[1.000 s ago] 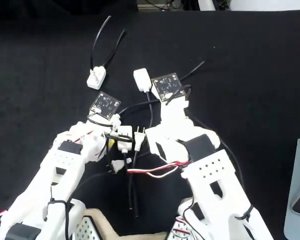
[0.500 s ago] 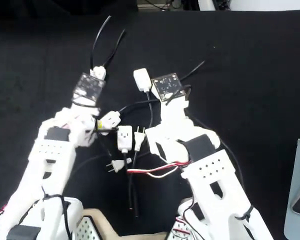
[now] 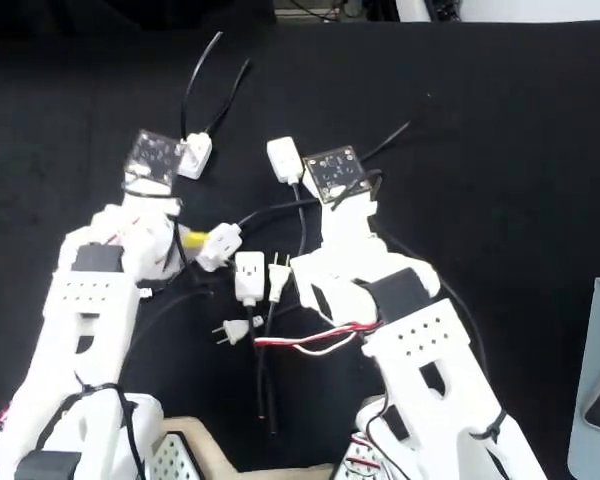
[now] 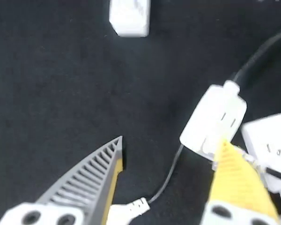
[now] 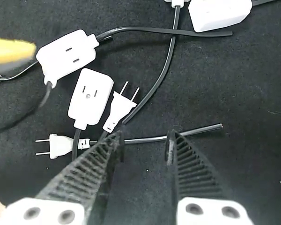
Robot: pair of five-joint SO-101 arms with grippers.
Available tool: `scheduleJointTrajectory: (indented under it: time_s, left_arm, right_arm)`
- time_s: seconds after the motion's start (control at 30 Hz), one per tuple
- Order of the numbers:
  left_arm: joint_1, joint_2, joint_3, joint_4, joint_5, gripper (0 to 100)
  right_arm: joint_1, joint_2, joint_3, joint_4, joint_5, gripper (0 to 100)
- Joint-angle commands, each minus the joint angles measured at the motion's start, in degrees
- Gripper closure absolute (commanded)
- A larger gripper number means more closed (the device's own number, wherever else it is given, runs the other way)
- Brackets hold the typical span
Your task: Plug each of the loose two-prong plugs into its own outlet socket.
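Note:
Two white two-prong plugs lie loose on the black table: one plug beside an outlet socket, the other plug nearer the arm bases. A second socket touches the yellow finger of my left gripper, which is open with a thin cable and its white end between its fingers. My right gripper hangs open just short of the first plug, with a black cable running across at its tips.
Two more white sockets on cables lie farther back: one by the left wrist, one by the right wrist. Black cables cross the middle. A grey tray stands at the right edge.
My left arm has swung out to the left and away from the middle cluster, its wrist now beside the far left socket. The right arm, the plugs and the middle socket have stayed put.

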Motion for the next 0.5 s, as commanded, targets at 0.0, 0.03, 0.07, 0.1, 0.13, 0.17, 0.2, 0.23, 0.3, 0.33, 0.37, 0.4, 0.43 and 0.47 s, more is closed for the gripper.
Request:
scheduleJointTrajectory:
  time_s: [0.0, 0.03, 0.07, 0.1, 0.13, 0.17, 0.2, 0.23, 0.3, 0.33, 0.37, 0.4, 0.43, 0.47]
  left_arm:
    - [-1.01, -0.79, -7.87, 3.96, 0.7, 69]
    - [-0.84, -0.35, -9.01, 4.48, 0.7, 69]
    - [-0.31, -0.18, -9.54, 4.48, 0.7, 69]
    - [0.75, 0.0, -9.36, 4.04, 0.7, 69]
    - [1.71, 0.44, -8.75, 2.99, 0.53, 69]
    - [2.68, 1.32, -8.13, 1.41, 0.62, 69]
    - [3.38, 2.55, -7.78, -0.26, 0.62, 69]
    - [3.82, 4.13, -7.69, -1.67, 0.62, 69]
    - [4.26, 8.26, -8.4, -3.69, 0.7, 69]
    - [4.79, 10.73, -9.01, -4.4, 0.7, 69]
    - [5.32, 13.19, -9.71, -4.66, 0.7, 69]
    - [5.76, 15.74, -10.51, -4.66, 0.7, 69]
    - [6.46, 18.11, -11.3, -4.57, 0.53, 69]
    - [6.99, 20.04, -12.0, -4.57, 0.53, 69]
  right_arm:
    - [0.53, -1.27, -0.22, -0.88, -0.35, 85.0]
    - [0.53, -1.27, -0.22, -0.88, -0.35, 85.0]
    - [0.53, -1.27, -0.22, -0.88, -0.35, 85.0]
    - [0.53, -1.36, -0.22, -0.88, -0.35, 85.0]
    - [0.53, -1.36, -0.22, -0.88, -0.35, 85.0]
    - [0.53, -1.36, -0.22, -0.88, -0.35, 85.0]
    - [0.53, -1.36, -0.22, -0.88, -0.35, 85.0]
    - [0.53, -1.36, -0.22, -0.88, -0.35, 85.0]
    - [0.53, -1.36, -0.22, -0.79, -0.35, 85.0]
    - [0.53, -1.36, -0.22, -0.7, -0.35, 85.0]
    - [0.53, -1.36, -0.22, -0.7, -0.35, 85.0]
    - [0.53, -1.36, -0.22, -0.7, -0.35, 85.0]
    - [0.53, -1.36, -0.22, -0.7, -0.35, 85.0]
    - [0.53, -1.36, -0.22, -0.79, -0.35, 85.0]
